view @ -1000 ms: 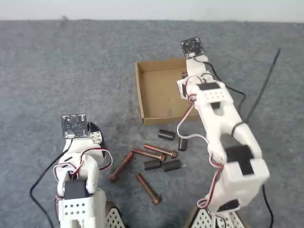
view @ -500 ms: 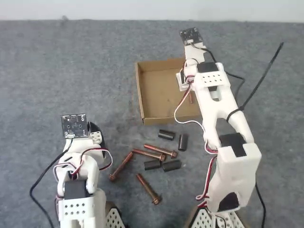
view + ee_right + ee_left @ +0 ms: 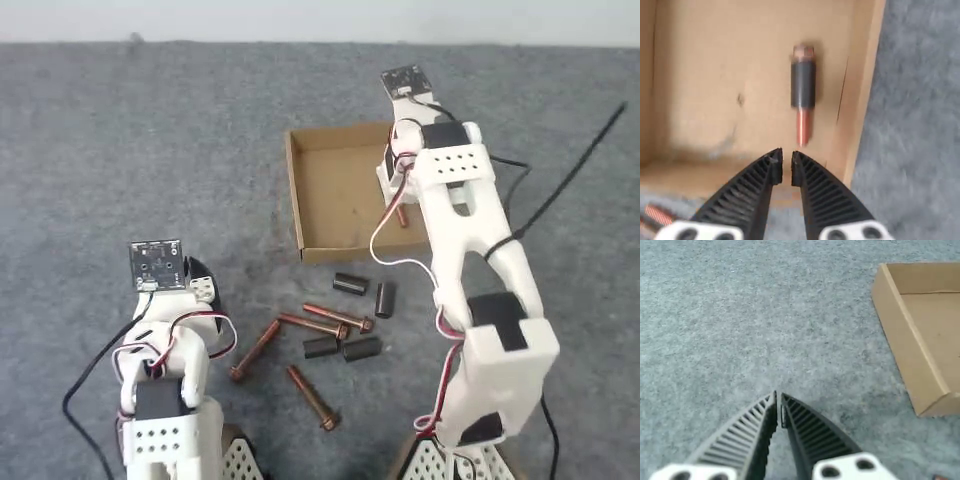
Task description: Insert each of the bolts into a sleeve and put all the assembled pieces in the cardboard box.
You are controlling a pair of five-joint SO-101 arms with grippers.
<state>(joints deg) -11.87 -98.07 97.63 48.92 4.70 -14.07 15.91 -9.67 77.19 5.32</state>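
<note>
Where the right arm reaches out over the cardboard box [image 3: 293, 190], the right gripper [image 3: 785, 161] hangs above its near right corner. Fingers almost pressed together, a sliver of gap, nothing pinched. One assembled piece [image 3: 803, 95], a bolt in a dark sleeve, lies flat on the box floor beside the right wall. Left gripper [image 3: 778, 401] sits low over grey carpet [image 3: 150, 150], left of the box, fingers closed, empty. Near side of box: four loose bolts [image 3: 313, 325] and four loose sleeves [image 3: 350, 284], scattered.
</note>
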